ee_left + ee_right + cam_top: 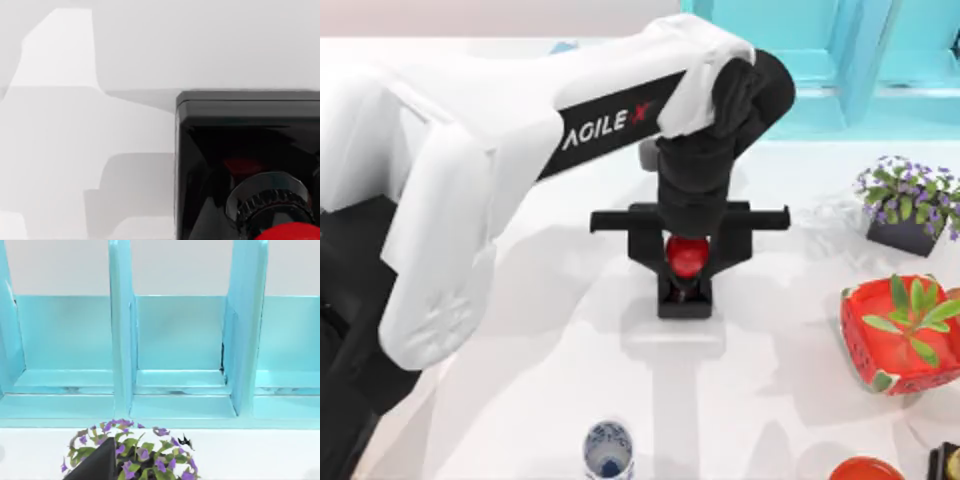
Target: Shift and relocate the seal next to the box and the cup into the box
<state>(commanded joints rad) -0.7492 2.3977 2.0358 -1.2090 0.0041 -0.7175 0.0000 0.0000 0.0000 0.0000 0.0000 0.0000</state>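
Here the left gripper (686, 268) is clamped on the seal (686, 256) at the centre of the top view, the cup (608, 452) at the bottom edge. The left wrist view shows the seal's black base (240, 150) close up; the right wrist view faces a turquoise cabinet (165, 340) and purple flowers (135, 450).

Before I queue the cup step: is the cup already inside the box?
No. In the top view the cup stands on the bare white table near the front edge, with no box around it.
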